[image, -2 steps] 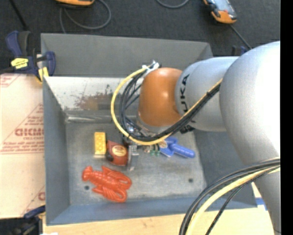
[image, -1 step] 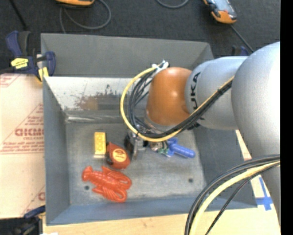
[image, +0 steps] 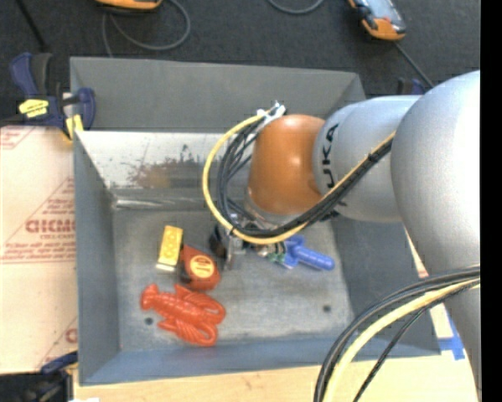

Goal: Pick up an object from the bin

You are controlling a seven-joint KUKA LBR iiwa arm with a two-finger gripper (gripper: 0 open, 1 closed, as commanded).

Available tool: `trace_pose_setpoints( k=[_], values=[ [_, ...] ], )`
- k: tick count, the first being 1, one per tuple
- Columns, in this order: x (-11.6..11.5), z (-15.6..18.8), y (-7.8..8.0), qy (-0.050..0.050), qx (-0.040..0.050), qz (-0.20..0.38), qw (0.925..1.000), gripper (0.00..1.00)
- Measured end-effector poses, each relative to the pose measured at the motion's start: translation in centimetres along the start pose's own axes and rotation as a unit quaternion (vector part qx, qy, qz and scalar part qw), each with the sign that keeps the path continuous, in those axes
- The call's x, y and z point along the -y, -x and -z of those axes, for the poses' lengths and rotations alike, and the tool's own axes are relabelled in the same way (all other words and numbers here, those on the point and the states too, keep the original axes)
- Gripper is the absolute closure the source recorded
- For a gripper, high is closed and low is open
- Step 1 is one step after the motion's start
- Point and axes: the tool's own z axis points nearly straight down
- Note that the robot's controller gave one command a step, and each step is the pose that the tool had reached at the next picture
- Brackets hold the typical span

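Hand (image: 223, 246) hangs clear of bin walls (image: 93, 249), just beside round orange disc (image: 200, 269).

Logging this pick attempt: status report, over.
Gripper low, mid-bin, next to orange round case. Yellow block and red lobster toy close by. Blue tool under the wrist.

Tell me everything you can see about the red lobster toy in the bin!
The red lobster toy looks like shiny moulded plastic, red all over. It lies flat on the floor of the grey bin, toward the view's lower left, with its body running left to right. Bumpy claws or legs stick out along its sides; which end is the head is hard to tell. Its upper edge lies against, or very close to, the round orange thing with a yellow face. Nothing lies on top of it.
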Motion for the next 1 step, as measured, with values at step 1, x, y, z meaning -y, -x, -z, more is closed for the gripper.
trace_pose_setpoints(
  k=[1],
  values=[
    [1.12,3.14,-2.88,0.002,-0.0256,0.026,0.9993,1.00]
  ],
)
